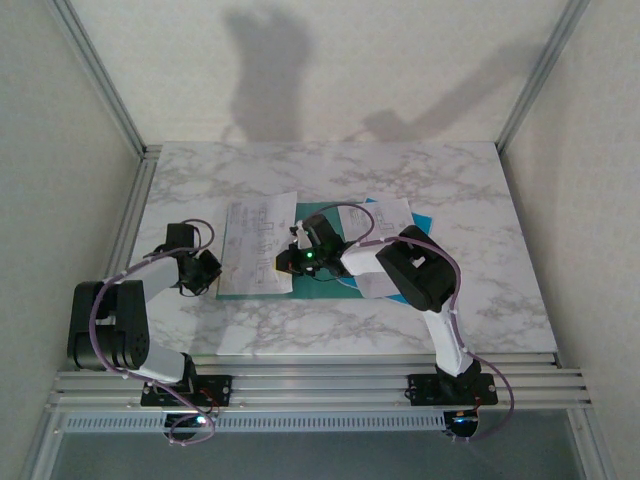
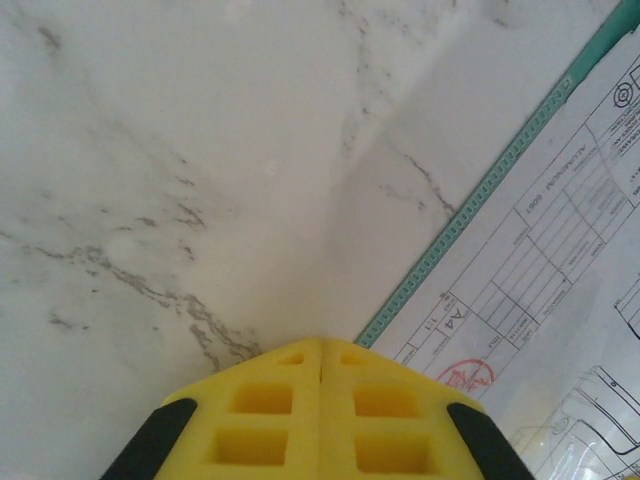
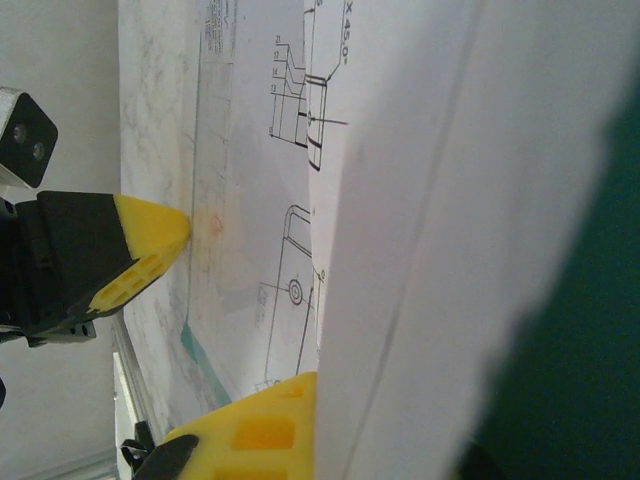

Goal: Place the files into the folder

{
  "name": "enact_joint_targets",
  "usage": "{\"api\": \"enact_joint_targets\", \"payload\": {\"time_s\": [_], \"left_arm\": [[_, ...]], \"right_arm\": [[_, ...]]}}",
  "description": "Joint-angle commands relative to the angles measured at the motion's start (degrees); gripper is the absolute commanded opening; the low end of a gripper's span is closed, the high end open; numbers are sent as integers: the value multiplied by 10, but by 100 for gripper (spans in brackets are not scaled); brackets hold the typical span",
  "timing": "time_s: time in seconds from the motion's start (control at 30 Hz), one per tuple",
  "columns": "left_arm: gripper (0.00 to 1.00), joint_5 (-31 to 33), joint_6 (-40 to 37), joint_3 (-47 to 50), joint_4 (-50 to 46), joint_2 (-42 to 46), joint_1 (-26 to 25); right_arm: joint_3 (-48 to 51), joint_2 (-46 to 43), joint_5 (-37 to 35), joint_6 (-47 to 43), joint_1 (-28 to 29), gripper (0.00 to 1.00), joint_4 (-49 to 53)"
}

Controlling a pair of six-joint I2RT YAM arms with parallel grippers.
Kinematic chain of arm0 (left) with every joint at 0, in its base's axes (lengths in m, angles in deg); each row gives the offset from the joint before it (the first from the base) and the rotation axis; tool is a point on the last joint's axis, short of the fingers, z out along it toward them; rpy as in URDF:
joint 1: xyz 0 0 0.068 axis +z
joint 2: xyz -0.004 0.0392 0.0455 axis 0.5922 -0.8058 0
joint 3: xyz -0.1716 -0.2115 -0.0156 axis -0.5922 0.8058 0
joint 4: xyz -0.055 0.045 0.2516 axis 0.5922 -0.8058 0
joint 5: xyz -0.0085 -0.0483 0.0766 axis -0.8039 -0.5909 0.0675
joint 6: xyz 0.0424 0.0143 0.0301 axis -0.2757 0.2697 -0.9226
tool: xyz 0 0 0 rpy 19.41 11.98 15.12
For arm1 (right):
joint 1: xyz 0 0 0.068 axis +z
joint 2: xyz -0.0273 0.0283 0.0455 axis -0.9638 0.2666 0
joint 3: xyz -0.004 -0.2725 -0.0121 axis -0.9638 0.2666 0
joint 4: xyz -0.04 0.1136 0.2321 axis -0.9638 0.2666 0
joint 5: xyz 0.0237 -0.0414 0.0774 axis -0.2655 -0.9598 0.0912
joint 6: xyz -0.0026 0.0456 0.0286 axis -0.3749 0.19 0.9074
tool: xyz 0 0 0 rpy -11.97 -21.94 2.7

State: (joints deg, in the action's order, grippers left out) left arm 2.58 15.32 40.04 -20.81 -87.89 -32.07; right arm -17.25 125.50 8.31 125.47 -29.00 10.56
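Two paper sheets [image 1: 258, 245] lie mid-surface [image 1: 450, 180] — one to the left on the teal folder, one on a blue folder, partly under the right arm. Left hand [image 2: 320, 350] pressed together, empty, tip at the folder's left edge. Right hand [image 1: 297, 262] closed over the sheets — a raised sheet edge pinched between its fingers.

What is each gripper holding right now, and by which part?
Right gripper appears pinched on a paper sheet by its edge, above the folder. Left gripper is shut on nothing, its tips at the folder's corner.
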Motion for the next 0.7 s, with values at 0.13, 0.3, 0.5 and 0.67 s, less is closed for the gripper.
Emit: {"api": "enact_joint_targets", "payload": {"time_s": [0.13,0.3,0.5,0.67], "left_arm": [[0,-45,8,19,-28,-24,-6],[0,-46,10,17,-25,-31,-6],[0,-47,10,10,-25,-36,-6],[0,-46,10,10,-24,-37,-6]], "right_arm": [[-26,6,12,-36,12,0,74],[-52,-3,5,-70,12,0,145],[-77,-5,-4,-93,13,0,201],[-73,-2,-3,-90,13,0,198]]}}
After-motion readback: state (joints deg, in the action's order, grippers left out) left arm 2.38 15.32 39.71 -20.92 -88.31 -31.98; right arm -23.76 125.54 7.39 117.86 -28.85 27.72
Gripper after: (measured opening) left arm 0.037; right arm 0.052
